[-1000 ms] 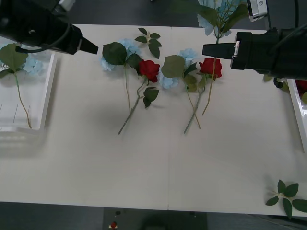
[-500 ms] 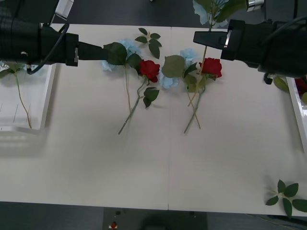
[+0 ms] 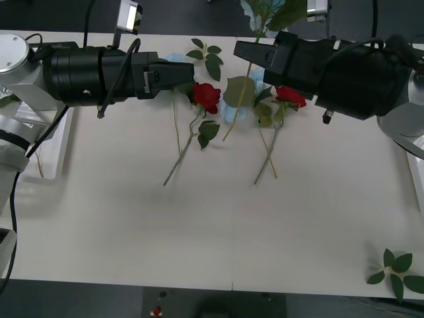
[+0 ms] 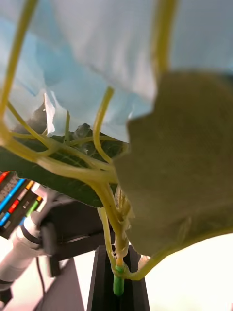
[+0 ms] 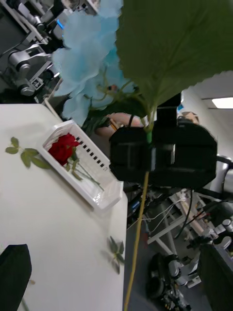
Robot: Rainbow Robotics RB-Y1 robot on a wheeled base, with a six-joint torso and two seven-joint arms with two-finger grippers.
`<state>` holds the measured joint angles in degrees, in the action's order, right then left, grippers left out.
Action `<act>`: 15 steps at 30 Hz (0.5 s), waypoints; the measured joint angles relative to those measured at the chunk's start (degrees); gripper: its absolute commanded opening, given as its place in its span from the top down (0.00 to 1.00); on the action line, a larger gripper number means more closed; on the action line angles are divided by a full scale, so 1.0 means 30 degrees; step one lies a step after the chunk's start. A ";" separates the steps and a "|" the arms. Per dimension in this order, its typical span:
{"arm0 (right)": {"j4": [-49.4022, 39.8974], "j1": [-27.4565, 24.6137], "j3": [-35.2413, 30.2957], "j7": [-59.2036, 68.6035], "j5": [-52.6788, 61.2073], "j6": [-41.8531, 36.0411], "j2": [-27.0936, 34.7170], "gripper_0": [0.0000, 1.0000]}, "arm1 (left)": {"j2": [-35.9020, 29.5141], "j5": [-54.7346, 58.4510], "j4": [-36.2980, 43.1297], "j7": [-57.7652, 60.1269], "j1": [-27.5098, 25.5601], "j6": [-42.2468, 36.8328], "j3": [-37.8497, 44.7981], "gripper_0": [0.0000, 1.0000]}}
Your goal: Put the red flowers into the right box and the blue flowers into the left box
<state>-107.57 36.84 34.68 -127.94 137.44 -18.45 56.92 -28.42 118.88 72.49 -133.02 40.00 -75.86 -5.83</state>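
My right gripper (image 3: pixel 240 50) is shut on the stem of a blue flower (image 3: pixel 265 9) above the table's far middle, its thin stem hanging down. The right wrist view shows that stem (image 4: pixel 118 252) pinched between the black fingers. My left gripper (image 3: pixel 188 71) is open just left of it, facing it. The left wrist view shows the held blue flower (image 5: pixel 90 63) close ahead. Two red flowers (image 3: pixel 207 97) (image 3: pixel 291 95) lie on the table, with blue flowers (image 3: pixel 232 114) beside them. Another red flower (image 5: pixel 63 148) lies in the right box (image 5: pixel 104 197). The left box (image 3: pixel 65 142) is partly hidden by my left arm.
A loose green leaf sprig (image 3: pixel 207 55) lies at the table's far edge, another sprig (image 3: pixel 397 268) at the front right corner. The right box's rim (image 3: pixel 415 159) runs along the right edge. The front half of the table is bare.
Both arms have moved toward the table's middle. The right gripper carried the blue flower leftward, and the left gripper came rightward from over the left box to meet it.
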 measured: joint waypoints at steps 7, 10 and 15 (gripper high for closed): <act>-0.0020 0.0002 0.0326 0.2924 -0.3038 0.0126 -0.0402 1.00 | 0.0689 0.0717 0.0000 -0.1005 -0.0002 0.0000 0.0000 0.00; -0.0020 0.0012 0.0324 0.3964 -0.4022 0.0166 -0.1010 1.00 | 0.0689 0.0717 0.0000 -0.1187 -0.0044 0.0000 0.0000 0.00; -0.0020 0.0041 0.0325 0.4753 -0.4763 0.0486 -0.1665 1.00 | 0.0682 0.0717 0.0000 -0.1187 -0.0342 0.0965 -0.0336 0.00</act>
<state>-107.63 36.97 35.66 -113.68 123.16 -16.99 51.92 -26.37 121.03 72.49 -136.58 38.97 -72.96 -6.84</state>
